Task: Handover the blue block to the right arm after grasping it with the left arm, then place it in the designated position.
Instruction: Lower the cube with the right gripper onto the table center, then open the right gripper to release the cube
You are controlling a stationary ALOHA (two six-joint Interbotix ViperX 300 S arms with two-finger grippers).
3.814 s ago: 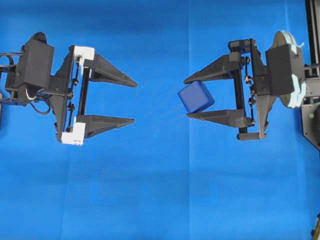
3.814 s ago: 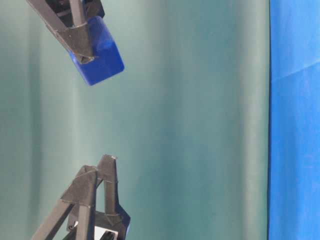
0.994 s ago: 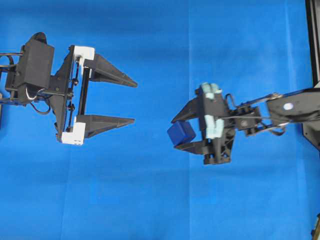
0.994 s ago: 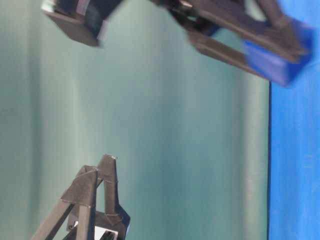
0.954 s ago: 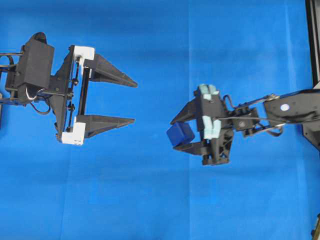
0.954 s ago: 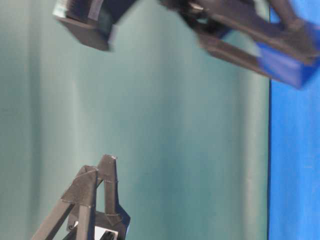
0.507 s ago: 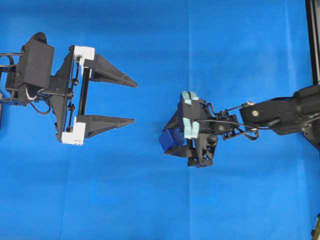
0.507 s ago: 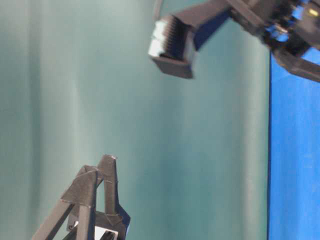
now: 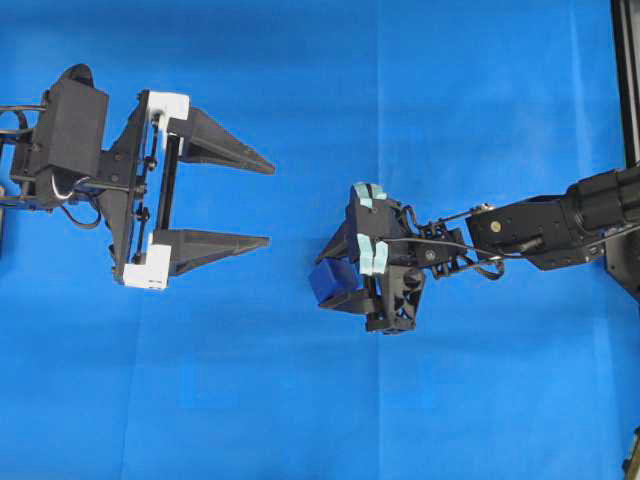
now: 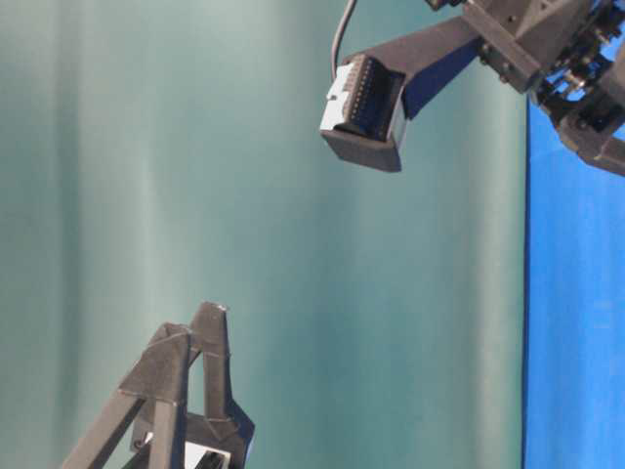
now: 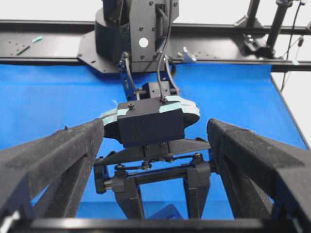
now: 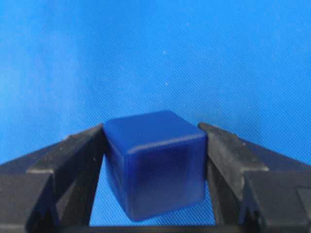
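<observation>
Since the earlier frames the right arm has reached out and tipped downward, carrying its load toward the centre of the surface; the left arm has not moved. Left: the black left gripper (image 9: 262,203) with white plastic brackets hangs with its jaws spread wide and empty, well apart from the action. Centre: the small dark-blue rounded cube, the blue block (image 9: 329,279), is pinched between the two pointed fingers of the black right gripper (image 9: 335,275) with pale green tape; the wrist view shows it (image 12: 154,162) seated askew, tilted between the fingers. Right: the right arm's forearm stretches in from the frame edge over the blue cloth surface (image 9: 480,120). The handover appears complete; placement remains. To place well, lower until the block's underside meets the cloth, then open, so it neither drops nor tumbles.
</observation>
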